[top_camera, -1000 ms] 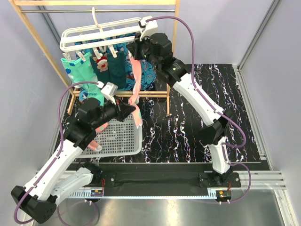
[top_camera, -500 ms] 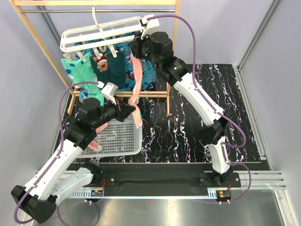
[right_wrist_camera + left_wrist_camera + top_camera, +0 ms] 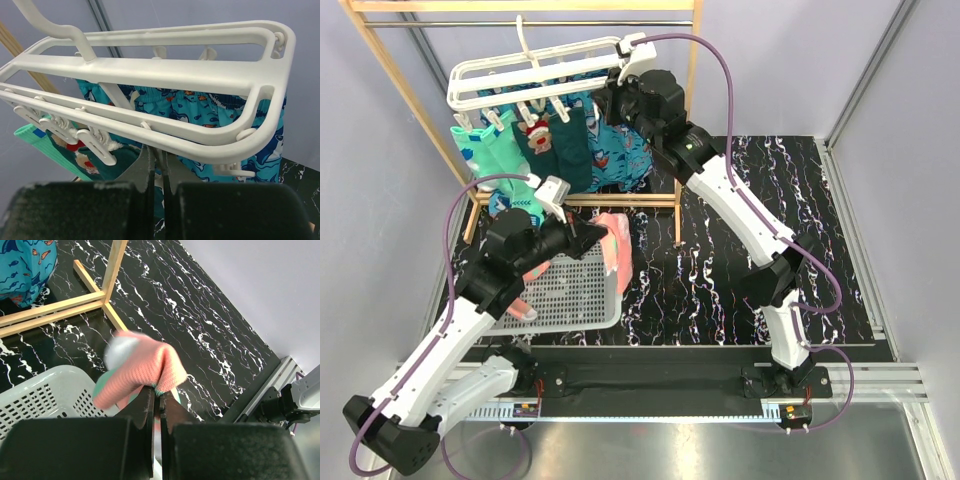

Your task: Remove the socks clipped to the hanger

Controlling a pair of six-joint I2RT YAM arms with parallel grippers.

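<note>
The white hanger (image 3: 535, 72) hangs from the wooden rack; it also fills the right wrist view (image 3: 150, 75). Mint green socks (image 3: 488, 150) and dark teal socks (image 3: 568, 145), one with a Santa figure (image 3: 533, 133), stay clipped under it. My right gripper (image 3: 610, 105) is under the hanger's right end, its jaws (image 3: 156, 150) shut on a small white clip. My left gripper (image 3: 598, 238) is shut on a pink sock with a mint toe (image 3: 616, 245), which hangs bunched and free of the hanger over the basket's right edge; it also shows in the left wrist view (image 3: 145, 365).
A white mesh basket (image 3: 565, 295) sits at the near left with another pink sock (image 3: 523, 310) in it. A blue patterned cloth (image 3: 620, 150) hangs behind the hanger. The wooden rack's (image 3: 380, 70) base bars lie on the black marbled table (image 3: 740, 260).
The pink sock has come off the clip at the hanger's right end and dropped. It no longer stretches up to the hanger but hangs bunched from my left gripper.
</note>
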